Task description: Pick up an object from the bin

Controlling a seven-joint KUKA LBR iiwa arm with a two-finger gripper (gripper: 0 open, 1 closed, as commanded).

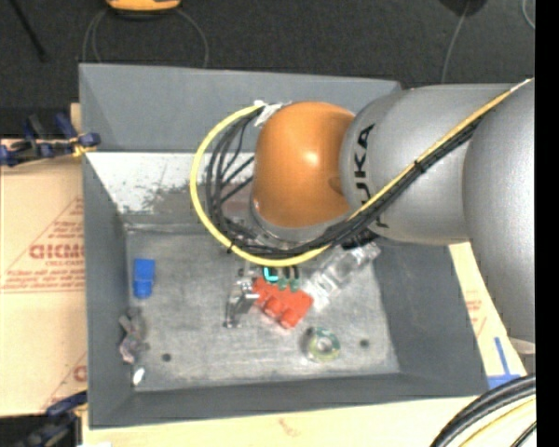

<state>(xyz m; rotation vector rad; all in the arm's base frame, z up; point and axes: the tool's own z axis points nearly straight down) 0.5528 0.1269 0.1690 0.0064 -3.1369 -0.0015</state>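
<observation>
My gripper [271, 277] hangs low over the middle of the grey metal bin [103, 296], tucked under my orange wrist cover [301, 164], and from this angle I cannot tell whether it is released or clenched, or whether anything is in it. Just below it on the near side lies a red, blocky plastic piece [285, 305]. A small silvery metal piece [235, 308] sits just to its left, and a clear, crinkled plastic item [342, 269] just to its right. The red piece looks like my likeliest target, though that is my reading and not something the view settles. The crowding worries me. With three things packed this close, closing could catch the metal piece or the clear plastic along with the red one, or nudge the red piece aside so I come up with nothing. The clear plastic looks slippery and could slide out of a pinch. A pale greenish ring [321, 344] lies nearer the front wall, while a blue block [143, 278] and a grey crumpled scrap [130, 335] sit well apart on the left, so those should stay out of my way.
</observation>
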